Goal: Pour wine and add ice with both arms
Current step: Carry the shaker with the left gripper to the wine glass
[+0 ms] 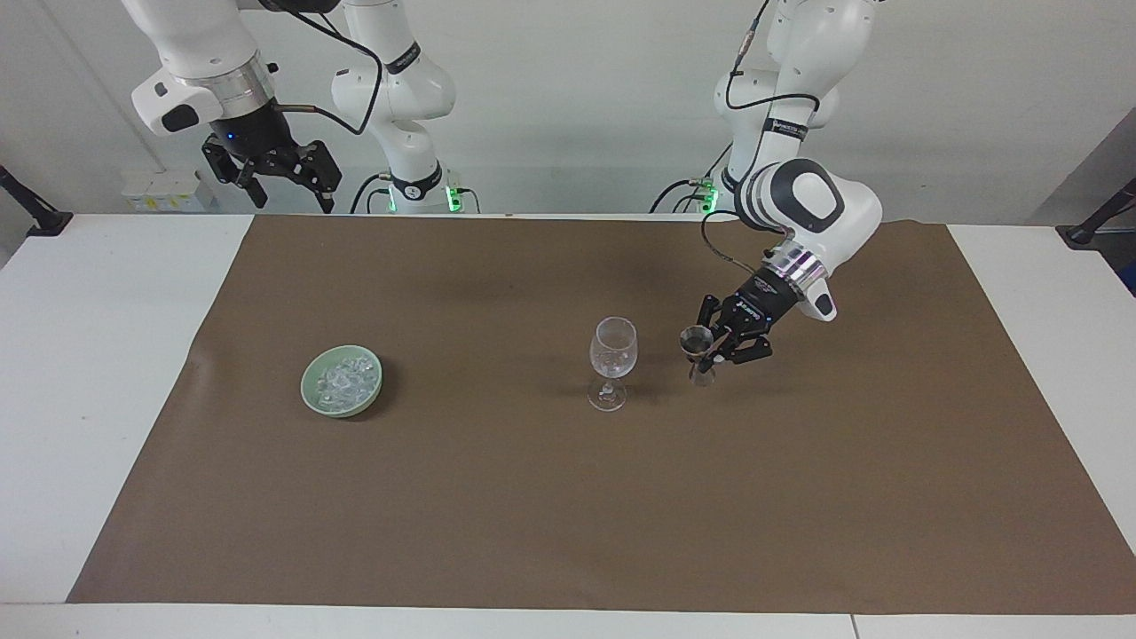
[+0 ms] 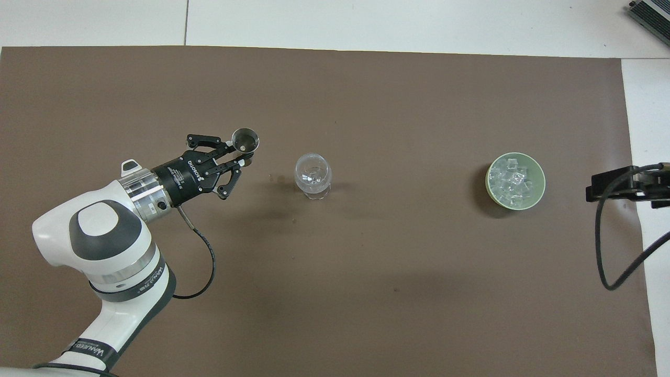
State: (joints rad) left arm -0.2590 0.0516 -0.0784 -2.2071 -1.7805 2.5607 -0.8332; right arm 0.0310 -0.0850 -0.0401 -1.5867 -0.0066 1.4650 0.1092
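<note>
Left gripper [image 1: 710, 357]: clamped on metal jigger [image 1: 698, 353], upright, over brown mat [image 1: 568, 497], beside wine glass [image 1: 612, 359]. Wine glass: upright, mid-mat. Pale green bowl [image 1: 312, 395]: toward right arm's end, holding ice [image 1: 344, 379]. Right gripper [image 1: 282, 191]: raised, fingers apart, waiting near table's edge.

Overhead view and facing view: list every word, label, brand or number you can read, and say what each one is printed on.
"ROBOTIQ": white letters on the black body of the left claw, overhead view.
"WANEED": black band low on the left arm, overhead view; the smaller print beside it is unreadable.
Black bands on both arms in the facing view carry white print, too small to read.
Wine glass, jigger and green bowl: no text.
</note>
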